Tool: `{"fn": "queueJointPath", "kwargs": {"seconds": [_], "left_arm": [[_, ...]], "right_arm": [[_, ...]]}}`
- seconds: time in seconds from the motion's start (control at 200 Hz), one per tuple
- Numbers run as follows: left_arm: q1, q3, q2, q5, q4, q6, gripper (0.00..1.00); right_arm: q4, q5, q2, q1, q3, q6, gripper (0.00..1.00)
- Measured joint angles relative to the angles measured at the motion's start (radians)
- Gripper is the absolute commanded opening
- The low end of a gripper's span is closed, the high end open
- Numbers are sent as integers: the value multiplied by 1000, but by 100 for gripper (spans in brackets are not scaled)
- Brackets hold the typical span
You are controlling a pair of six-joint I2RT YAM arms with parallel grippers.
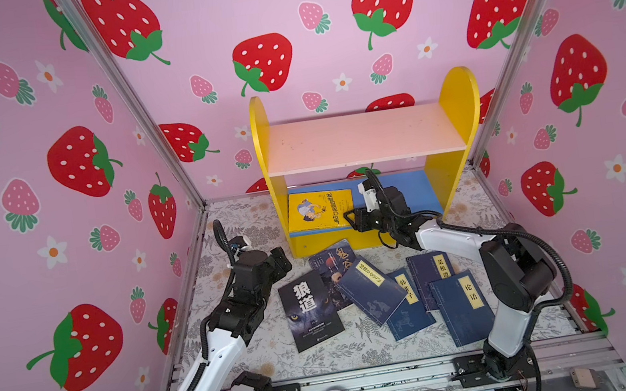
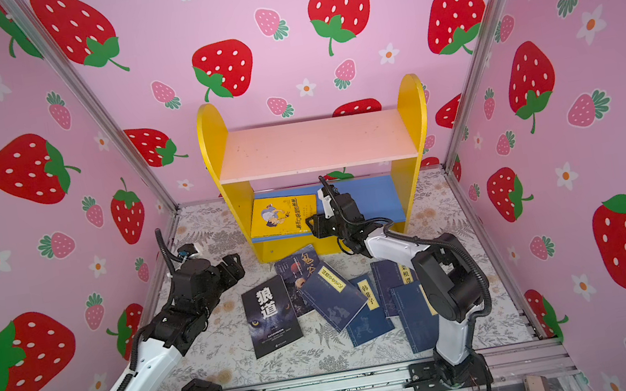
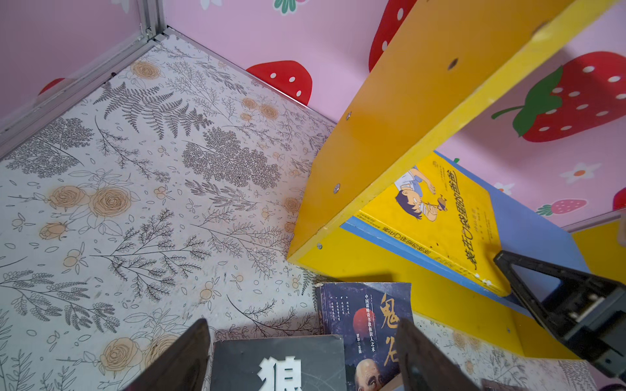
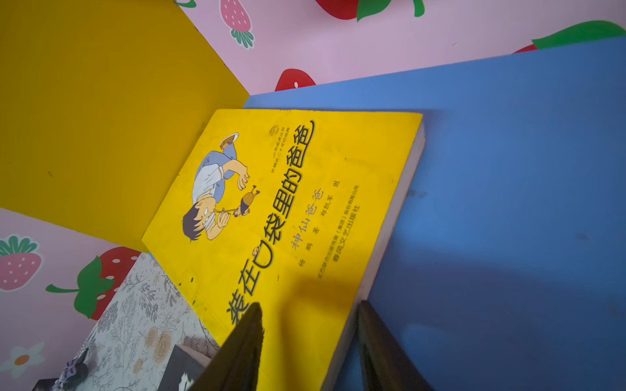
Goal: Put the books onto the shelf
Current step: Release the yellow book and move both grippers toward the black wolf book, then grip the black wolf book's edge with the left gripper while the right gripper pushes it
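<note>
R gripper (image 4: 310,306), jaws half open w/ nothing gripped, over yellow book (image 1: 319,209); push flat, slowly, deeper onto shelf (image 1: 454,99).

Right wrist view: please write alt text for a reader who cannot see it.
A yellow book lies on the blue lower board, beside the yellow side panel. The right gripper, jaws apart, straddles one corner of it.

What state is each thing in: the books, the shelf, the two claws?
Shelf: upright, one book on its blue lower board.
Yellow book: lying flat on that board.
Black book: flat on the table, face up.
Navy books: four, flat on the table, overlapping.
Portrait book: flat, partly under one of the navy ones.
Left gripper: open above the black book.
Right gripper: open at the yellow book's corner.
</note>
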Motion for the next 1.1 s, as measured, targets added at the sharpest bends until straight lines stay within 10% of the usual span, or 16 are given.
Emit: {"fn": "queueJointPath", "kwargs": {"seconds": [0.225, 0.375, 0.775, 1.1], "left_arm": [[9, -13, 0, 20, 0, -7, 87], [12, -13, 0, 58, -1, -19, 93], [25, -128, -26, 171, -185, -190, 99], [25, -340, -85, 306, -183, -291, 99]], "right_arm": [[-3, -11, 0, -3, 0, -21, 51], [-50, -11, -51, 3, -16, -63, 78], [-159, 87, -520, 93, -314, -63, 77], [-118, 132, -323, 350, -434, 43, 61]]}}
